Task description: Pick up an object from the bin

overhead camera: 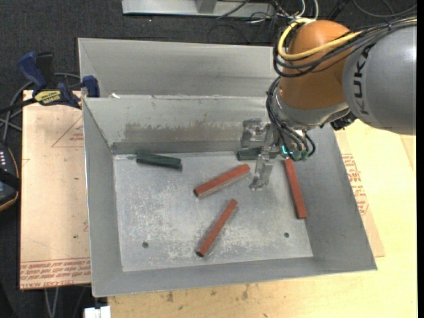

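While the gripper (259,177) hangs at the right end of the upper red-brown stick (222,181), fingers narrow and empty, descending might just shove it aside.

the arm (381,78) reaches in from the view's right, its orange-capped wrist (311,65) above the downward-pointing hand (260,176).

Bin (199,121) floor: middle stick (222,181) slanted near centre. Short bar (159,161) left of it, toward back wall. Second stick (216,227) just in front. Third stick (296,187) right. Gripper (258,177) beside its right end.
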Available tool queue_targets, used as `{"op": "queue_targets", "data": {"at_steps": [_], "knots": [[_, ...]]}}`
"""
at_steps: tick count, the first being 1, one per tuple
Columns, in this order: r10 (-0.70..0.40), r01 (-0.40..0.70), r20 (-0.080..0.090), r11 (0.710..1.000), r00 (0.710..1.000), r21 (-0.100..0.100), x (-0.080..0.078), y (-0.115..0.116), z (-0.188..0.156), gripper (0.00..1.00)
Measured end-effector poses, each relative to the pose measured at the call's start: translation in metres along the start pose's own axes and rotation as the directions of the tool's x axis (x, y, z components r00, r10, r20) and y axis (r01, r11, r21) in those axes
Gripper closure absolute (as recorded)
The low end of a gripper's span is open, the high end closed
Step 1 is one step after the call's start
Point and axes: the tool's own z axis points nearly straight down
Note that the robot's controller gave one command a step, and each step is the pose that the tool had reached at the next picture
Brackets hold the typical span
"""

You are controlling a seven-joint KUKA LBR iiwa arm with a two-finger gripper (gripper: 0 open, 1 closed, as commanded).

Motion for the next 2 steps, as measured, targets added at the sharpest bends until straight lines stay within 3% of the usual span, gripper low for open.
{"op": "queue_targets", "data": {"at_steps": [1, 2], "knots": [[-0.013, 0.013, -0.002, 1.0, 1.0, 0.0, -0.0033, 0.0095, 0.1307, 0.0], [-0.013, 0.013, 0.012, 1.0, 1.0, -0.001, -0.0075, 0.0097, 0.1239, 1.0]]}}
